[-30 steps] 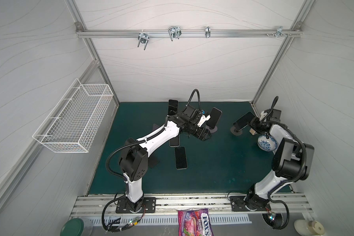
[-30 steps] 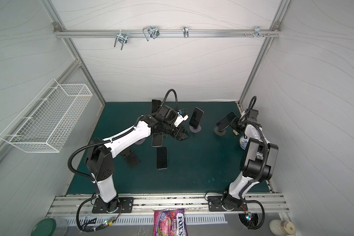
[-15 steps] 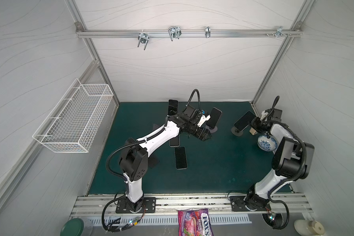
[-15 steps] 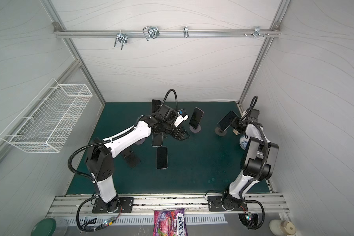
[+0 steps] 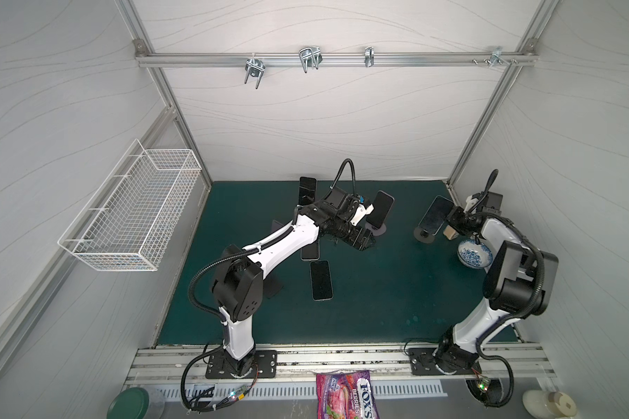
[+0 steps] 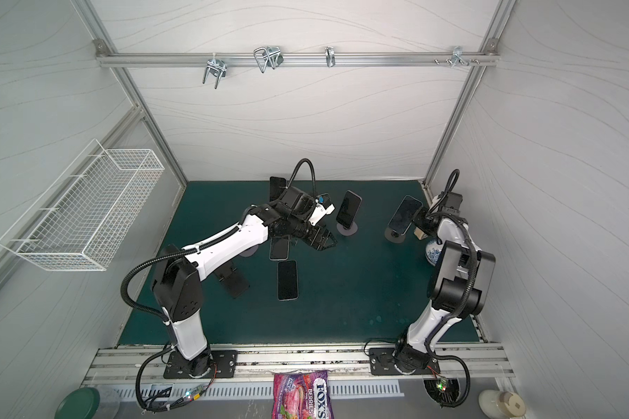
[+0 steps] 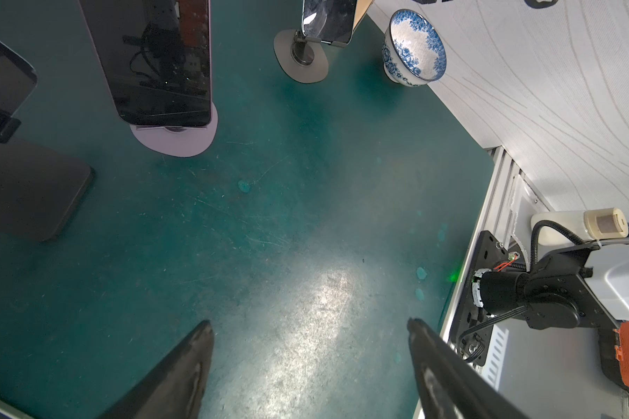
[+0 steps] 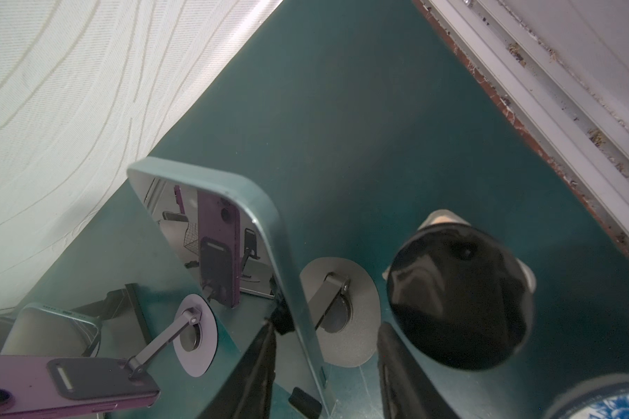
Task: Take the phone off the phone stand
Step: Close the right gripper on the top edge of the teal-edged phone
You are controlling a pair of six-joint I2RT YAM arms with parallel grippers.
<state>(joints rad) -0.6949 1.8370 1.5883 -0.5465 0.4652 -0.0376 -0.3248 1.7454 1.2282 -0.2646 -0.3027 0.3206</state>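
Green mat (image 5: 378,308) inside white panel walls. Teal phone (image 8: 211,261) at the mat's far right edge, leaning on round-based stand (image 8: 356,286), not visibly clear of it yet. Straddled at one side edge by right gripper (image 8: 325,326), jaws not closed onto the case. Grasp not yet made; lift-off and set-down left to do. Left gripper (image 7: 307,326) spread wide, empty, hanging over bare mat near purple phone (image 7: 160,61) on its own stand. Another phone (image 5: 321,280) flat mid-mat; patterned bowl (image 5: 474,254) beside the right arm.

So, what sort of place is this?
Probably a robot test booth: white walls on a metal frame, left arm and right arm bolted to a rail, a phone on a stand.
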